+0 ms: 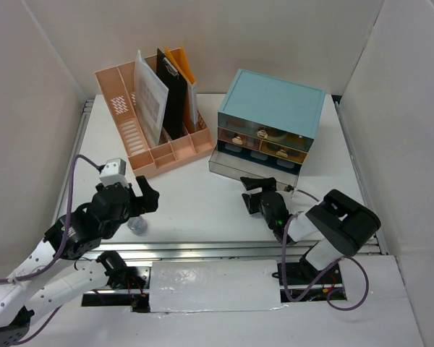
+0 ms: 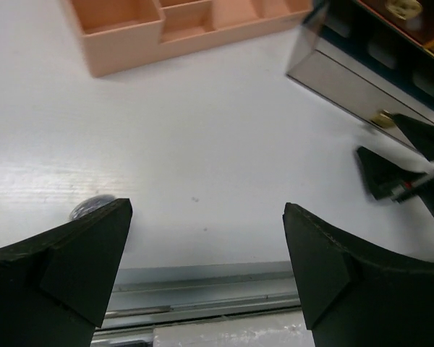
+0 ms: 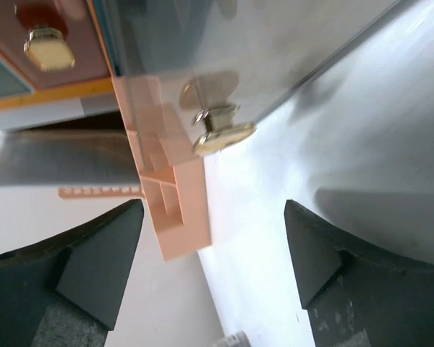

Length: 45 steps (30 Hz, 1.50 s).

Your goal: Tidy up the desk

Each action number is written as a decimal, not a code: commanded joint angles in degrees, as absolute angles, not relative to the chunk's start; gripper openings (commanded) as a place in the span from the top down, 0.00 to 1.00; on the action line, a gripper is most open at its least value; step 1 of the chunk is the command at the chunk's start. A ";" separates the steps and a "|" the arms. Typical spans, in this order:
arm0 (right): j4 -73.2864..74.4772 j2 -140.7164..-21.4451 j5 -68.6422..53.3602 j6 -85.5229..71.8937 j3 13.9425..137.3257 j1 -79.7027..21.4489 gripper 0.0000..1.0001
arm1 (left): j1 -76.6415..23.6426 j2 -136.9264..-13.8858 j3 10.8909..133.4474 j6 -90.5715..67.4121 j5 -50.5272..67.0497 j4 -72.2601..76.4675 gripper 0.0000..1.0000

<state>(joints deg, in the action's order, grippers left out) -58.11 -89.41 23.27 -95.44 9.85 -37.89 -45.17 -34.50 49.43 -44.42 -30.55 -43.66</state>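
Note:
The desk (image 1: 195, 199) is a white tabletop with metal rails along its edges. My left gripper (image 1: 146, 195) hovers over its near left part, open with nothing between its fingers (image 2: 72, 253). A small clear, bluish object (image 1: 137, 225) lies just beside the left fingertip (image 2: 92, 206). My right gripper (image 1: 260, 194) is open in front of the teal cabinet's pulled-out bottom drawer (image 1: 252, 165). The drawer's brass knob (image 3: 220, 134) sits a little ahead of the jaws, apart from both fingers.
A pink file organizer (image 1: 155, 137) with a clipboard and papers stands at the back left. The teal drawer cabinet (image 1: 271, 108) stands at the back right, its upper drawers closed. White panel walls enclose the desk. An aluminium rail (image 2: 202, 289) runs along the near edge.

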 commanded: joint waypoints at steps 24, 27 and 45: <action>-13.88 -72.19 32.61 -57.40 37.01 -61.88 0.00 | -39.65 -46.84 33.58 -79.19 -41.40 -50.56 0.01; -13.80 -66.13 31.99 -55.81 34.72 -61.88 0.00 | -37.97 -47.02 32.08 -77.52 -39.91 -48.26 0.01; -7.12 -37.10 35.24 -50.89 28.30 -61.88 0.00 | -32.34 -51.33 26.28 -79.72 -37.00 -39.90 0.41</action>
<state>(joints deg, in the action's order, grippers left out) -9.30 -38.89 32.71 -52.84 28.71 -61.84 -32.75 -52.23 26.48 -78.63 -36.16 -41.60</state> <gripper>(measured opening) 0.996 0.650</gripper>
